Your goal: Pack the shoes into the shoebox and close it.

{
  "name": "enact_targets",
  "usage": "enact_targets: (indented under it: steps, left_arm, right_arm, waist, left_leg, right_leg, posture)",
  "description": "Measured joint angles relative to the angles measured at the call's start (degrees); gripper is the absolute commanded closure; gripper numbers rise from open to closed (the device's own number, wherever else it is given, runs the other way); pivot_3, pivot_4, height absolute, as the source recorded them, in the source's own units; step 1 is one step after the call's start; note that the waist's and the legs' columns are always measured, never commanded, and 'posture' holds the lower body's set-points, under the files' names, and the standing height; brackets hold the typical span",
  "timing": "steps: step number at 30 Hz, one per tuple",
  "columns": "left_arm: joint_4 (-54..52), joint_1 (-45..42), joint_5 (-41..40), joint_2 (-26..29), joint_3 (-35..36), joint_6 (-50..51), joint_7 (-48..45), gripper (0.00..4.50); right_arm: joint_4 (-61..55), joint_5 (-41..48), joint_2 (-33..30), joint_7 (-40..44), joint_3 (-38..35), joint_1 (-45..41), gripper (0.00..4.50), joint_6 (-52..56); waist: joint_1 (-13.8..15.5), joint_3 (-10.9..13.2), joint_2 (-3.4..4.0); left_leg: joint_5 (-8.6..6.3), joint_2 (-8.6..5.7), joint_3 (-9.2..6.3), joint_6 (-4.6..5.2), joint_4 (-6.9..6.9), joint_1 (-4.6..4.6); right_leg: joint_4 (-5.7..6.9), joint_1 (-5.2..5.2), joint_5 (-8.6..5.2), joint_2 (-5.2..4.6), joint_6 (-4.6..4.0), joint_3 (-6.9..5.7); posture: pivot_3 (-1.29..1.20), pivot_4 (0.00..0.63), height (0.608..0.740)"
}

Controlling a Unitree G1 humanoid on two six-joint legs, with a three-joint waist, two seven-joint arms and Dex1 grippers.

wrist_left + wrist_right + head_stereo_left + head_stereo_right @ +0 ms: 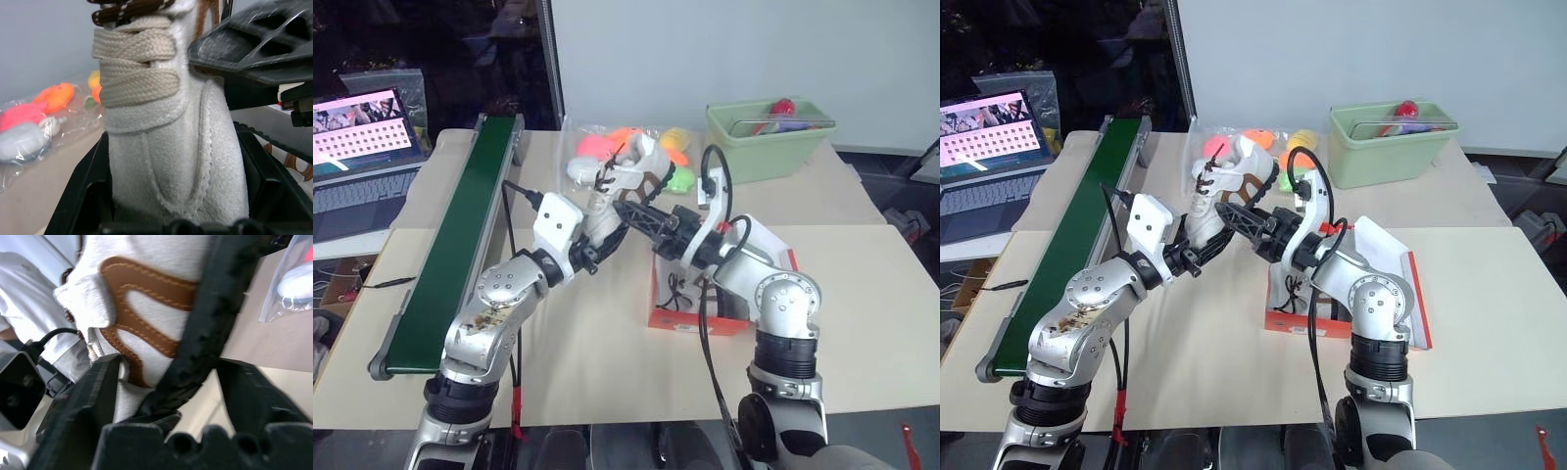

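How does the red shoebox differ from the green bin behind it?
The shoebox is red-orange, the green bin pale green. The shoebox is flat and shallow, while the green bin is deeper with sloping walls. The shoebox lies close to the robot, and the green bin stands at the far right of the table. Both are rectangular and open on top.

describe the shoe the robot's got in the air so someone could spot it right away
Start at the tan table, above the open red shoebox. The shoe hangs there, clamped by the left gripper, right gripper closing on it. Cream suede with brown laces and trim, unlike the bright bagged toys behind.
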Motion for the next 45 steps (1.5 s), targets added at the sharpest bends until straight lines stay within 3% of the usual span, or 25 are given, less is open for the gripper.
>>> enact_targets:
  steps: [5,8,13,19,23,27,31,36,41,45]
  left_arm:
    - [0.46,-0.02,0.62,-0.02,-0.1,-0.3,-0.1,2.05]
    - [0.78,-0.02,1.13,0.26,-0.29,-0.76,-0.44,2.05]
    - [1.09,0.4,2.3,0.67,-0.42,-2.32,-0.64,0.08]
    - [1.02,1.11,4.45,1.76,-1.04,-3.52,-0.62,0.03]
    - [1.03,2.12,5.25,1.71,-0.88,-3.54,-0.07,0.03]
    - [0.54,4.77,5.43,1.53,-2.38,-3.53,-0.85,0.03]
    - [0.7,5.29,5.58,1.41,-2.51,-3.67,-1.08,0.03]
    - [2.26,4.8,6.09,0.74,-2.83,-5.05,-1.46,0.03]
    - [4.28,4.68,6.25,0.12,-3.46,-6.7,-2.49,0.03]
    - [4.36,4.77,6.27,-0.18,-4.38,-8.18,-3.62,0.03]
  right_arm:
    - [-0.01,0.42,0.63,-1.16,0.11,-0.01,3.45,-0.01]
    - [-0.08,0.19,0.28,-1.22,0.78,-0.04,3.45,-0.17]
    - [-1.61,0.03,0.89,-1.66,1.48,-0.18,3.49,-0.25]
    - [-0.39,0.28,5.73,-7.18,0.05,-1.4,3.49,-2.03]
    - [4.89,-3.2,5.42,-10.94,-0.38,-5.71,3.49,-6.42]
    - [9.74,-8.08,-2.18,-14.27,-5.59,-11.65,3.49,-13.02]
    - [13.19,-8.25,-11.94,-14.14,-10.49,-18.88,3.49,-11.54]
    - [18.72,-6.05,-23.49,-9.9,-8.41,-25.7,3.49,4.09]
    - [37.57,-5.58,-27.01,-13.35,-14.46,-37.94,3.49,27.68]
    - [47.89,-6.1,-29.43,-14.52,-14.23,-41.46,3.49,32.57]
  waist:
    - [-0.06,0.0,0.0]
    - [0.01,0.0,0.01]
    - [-0.13,0.01,0.01]
    - [-0.08,0.01,0.02]
    - [-0.01,0.02,0.03]
    - [1.1,0.09,0.13]
    - [0.87,0.13,0.22]
    - [-0.17,0.14,0.26]
    - [0.03,0.13,0.29]
    - [0.18,0.13,0.29]
  left_leg:
    - [0.0,0.0,0.0,0.0,0.0,0.0]
    - [0.0,-0.01,0.0,0.0,0.0,0.0]
    - [0.0,0.01,0.0,0.0,0.0,0.0]
    - [0.0,0.01,0.0,0.0,0.0,0.0]
    - [0.0,0.0,0.01,0.0,0.0,0.0]
    - [0.0,-0.09,0.02,0.0,0.0,-0.17]
    - [-0.01,-0.02,0.06,0.03,-0.05,-0.33]
    - [-0.01,0.0,0.11,0.04,-0.05,-0.25]
    - [0.02,-0.01,0.16,0.08,-0.03,-0.18]
    - [-0.01,-0.04,0.16,0.12,-0.04,-0.36]
  right_leg:
    - [0.0,-0.01,0.0,0.01,0.0,0.0]
    - [-0.01,0.0,0.0,0.0,0.0,0.0]
    - [0.0,-0.02,0.0,0.01,0.0,0.0]
    - [0.03,-0.03,0.0,0.0,0.0,0.01]
    - [0.01,-0.03,0.0,0.0,0.0,0.0]
    - [-0.12,-0.06,0.01,-0.11,0.02,-0.04]
    - [0.01,-0.25,0.02,-0.06,0.03,-0.02]
    - [-0.11,-0.21,0.01,-0.03,-0.01,0.04]
    - [-0.17,-0.11,0.02,-0.03,-0.03,0.07]
    - [-0.21,-0.17,0.02,-0.06,-0.02,0.04]
  posture:
    - [0.0,0.15,0.729]
    - [0.0,0.15,0.729]
    - [0.0,0.15,0.729]
    - [0.0,0.15,0.729]
    - [0.0,0.15,0.729]
    - [0.0,0.15,0.729]
    - [0.0,0.15,0.729]
    - [0.0,0.15,0.729]
    - [0.0,0.15,0.729]
    - [0.0,0.15,0.729]
